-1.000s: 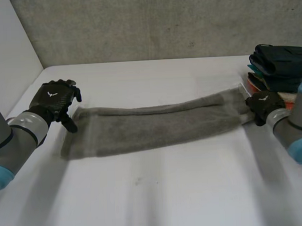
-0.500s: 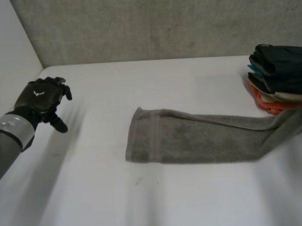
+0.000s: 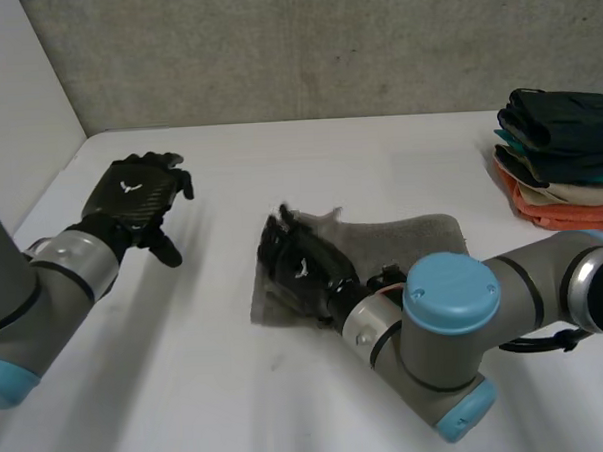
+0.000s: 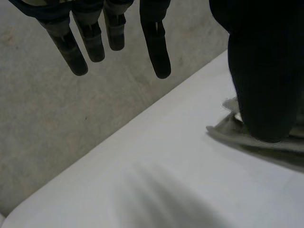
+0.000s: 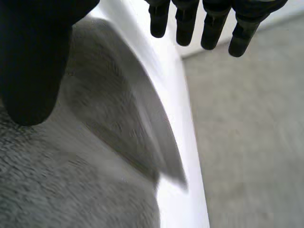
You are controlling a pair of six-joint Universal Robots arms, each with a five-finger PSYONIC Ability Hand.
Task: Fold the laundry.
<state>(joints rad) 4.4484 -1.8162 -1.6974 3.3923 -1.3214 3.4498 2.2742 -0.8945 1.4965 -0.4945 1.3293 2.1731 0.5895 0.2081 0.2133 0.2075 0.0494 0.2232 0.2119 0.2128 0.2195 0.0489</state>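
The right hand (image 3: 301,269), fingers straight and thumb apart, lies over one end of the grey terry towel (image 3: 410,237) mid-table (image 3: 239,389), while the left hand (image 3: 135,198) hovers nearby, fingers spread.

No word, number or label can be read anywhere; the only sign is a small white winged emblem (image 3: 132,187), without letters, on the back of the black left hand (image 3: 148,205) and likewise the black right hand (image 3: 296,278)

Soft, even, fairly bright light on the white table (image 3: 289,407), perhaps from overhead; dimmer grey wall (image 3: 324,45) behind
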